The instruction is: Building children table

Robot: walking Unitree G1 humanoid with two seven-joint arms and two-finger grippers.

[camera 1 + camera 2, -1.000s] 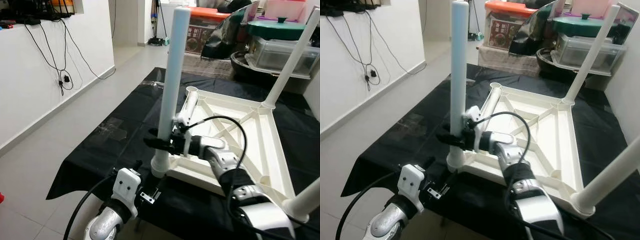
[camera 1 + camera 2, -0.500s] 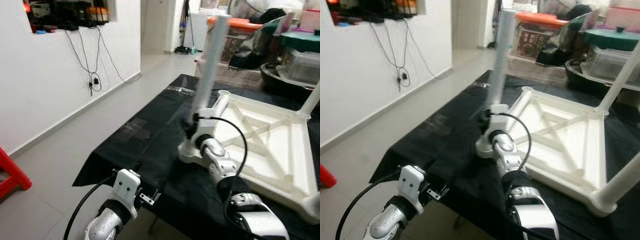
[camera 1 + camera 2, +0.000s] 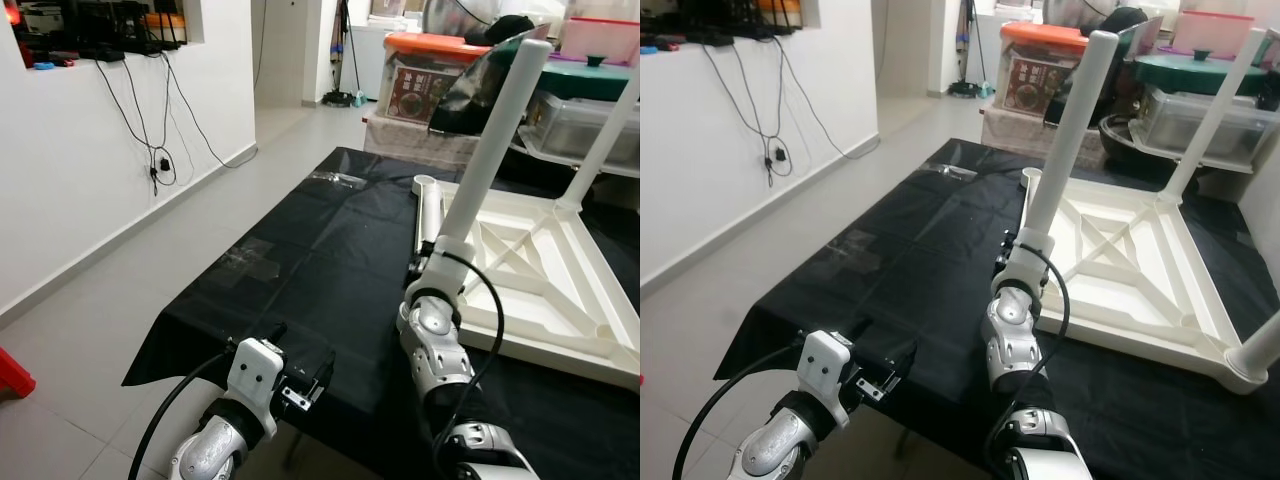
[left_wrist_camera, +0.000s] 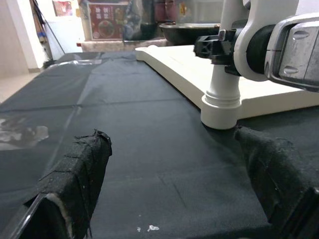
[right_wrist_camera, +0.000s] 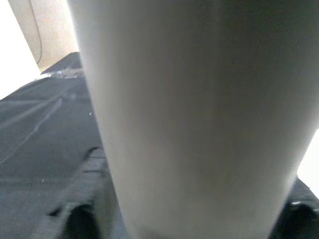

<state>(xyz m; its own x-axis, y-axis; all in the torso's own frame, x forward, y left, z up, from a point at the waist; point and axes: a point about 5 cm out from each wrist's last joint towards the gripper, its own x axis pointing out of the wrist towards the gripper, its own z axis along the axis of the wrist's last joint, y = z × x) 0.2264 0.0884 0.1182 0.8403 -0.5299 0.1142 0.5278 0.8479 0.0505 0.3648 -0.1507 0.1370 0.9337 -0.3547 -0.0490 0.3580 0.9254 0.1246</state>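
Left eye view: white table leg (image 3: 490, 140) stands tilted in the near-left corner socket of the upturned white tabletop (image 3: 560, 290), which lies on a black sheet (image 3: 300, 270). Right tool (image 4: 219, 47) is at the leg's base; right wrist view shows black fingers on either side of the leg, closed upon it. A further leg (image 3: 1210, 110) stands at the far corner. Left tool (image 4: 174, 184) hangs low at the sheet's near edge, fingers spread wide, holding nothing. Storage boxes (image 3: 1200, 100) stand behind.
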